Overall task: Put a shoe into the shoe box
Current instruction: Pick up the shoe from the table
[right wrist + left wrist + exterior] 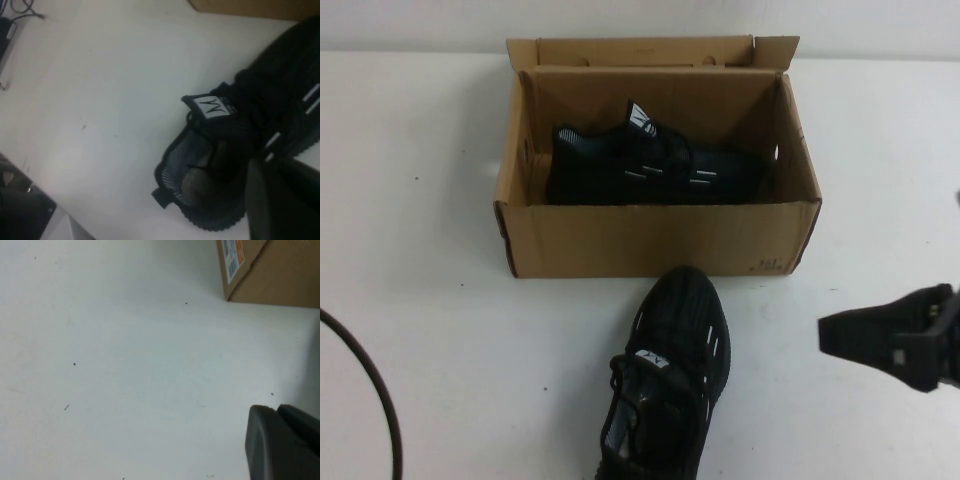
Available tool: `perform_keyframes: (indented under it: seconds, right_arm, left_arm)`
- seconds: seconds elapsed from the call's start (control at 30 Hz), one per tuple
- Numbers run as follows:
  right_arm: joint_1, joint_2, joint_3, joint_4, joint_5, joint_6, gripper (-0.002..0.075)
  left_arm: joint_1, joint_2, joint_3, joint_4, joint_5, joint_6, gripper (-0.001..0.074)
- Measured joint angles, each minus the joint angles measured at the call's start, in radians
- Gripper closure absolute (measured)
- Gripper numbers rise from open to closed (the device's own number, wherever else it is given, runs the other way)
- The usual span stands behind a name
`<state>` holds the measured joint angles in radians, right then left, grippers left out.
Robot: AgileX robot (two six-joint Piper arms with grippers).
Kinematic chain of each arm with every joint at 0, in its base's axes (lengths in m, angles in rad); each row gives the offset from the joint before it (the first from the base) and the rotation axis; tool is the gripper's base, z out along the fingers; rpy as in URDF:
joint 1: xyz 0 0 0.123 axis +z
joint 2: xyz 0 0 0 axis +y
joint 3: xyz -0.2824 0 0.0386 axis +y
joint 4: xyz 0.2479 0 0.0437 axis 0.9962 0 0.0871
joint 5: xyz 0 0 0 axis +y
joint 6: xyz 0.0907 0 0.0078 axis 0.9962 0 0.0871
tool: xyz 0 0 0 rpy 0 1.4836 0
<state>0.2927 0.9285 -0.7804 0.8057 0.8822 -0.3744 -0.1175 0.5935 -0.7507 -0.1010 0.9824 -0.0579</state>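
White table (440, 300): shoe (670, 385) left of right tool (890, 335) (left tool (280, 445) apart).

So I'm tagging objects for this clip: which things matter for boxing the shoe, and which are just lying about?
Job:
- shoe on the table, toe near the box
- shoe box, open, one shoe inside
- right claw, right of the shoe
- left claw, over bare table

Lying about:
- black cable, table's left edge
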Motion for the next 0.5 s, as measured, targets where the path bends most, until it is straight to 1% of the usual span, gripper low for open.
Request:
perform_keyframes:
  seconds: [0.1, 0.2, 0.3, 0.37, 0.43, 0.5]
  right_arm:
    - [0.130, 0.063, -0.049, -0.035, -0.065, 0.052, 0.0705]
    - [0.295, 0.139, -0.113, -0.160, -0.118, 0.189, 0.0705]
    - [0.448, 0.238, -0.191, -0.369, -0.132, 0.410, 0.0704]
    - [0.545, 0.311, -0.250, -0.549, -0.110, 0.599, 0.0704]
    - [0.619, 0.379, -0.311, -0.710, -0.075, 0.760, 0.0704]
    - [0.674, 0.448, -0.366, -0.806, -0.042, 0.845, 0.0704]
  left_arm:
    - [0.000, 0.000, 0.000, 0.000, 0.003, 0.005, 0.0737]
    - [0.000, 0.000, 0.000, -0.002, 0.003, 0.005, 0.0737]
    - [0.000, 0.000, 0.000, -0.002, 0.005, 0.005, 0.0737]
    - [0.000, 0.000, 0.000, -0.002, 0.008, 0.006, 0.0737]
    - [0.000, 0.000, 0.000, -0.002, 0.011, 0.006, 0.0737]
    - [0.000, 0.000, 0.000, -0.002, 0.011, 0.006, 0.0737]
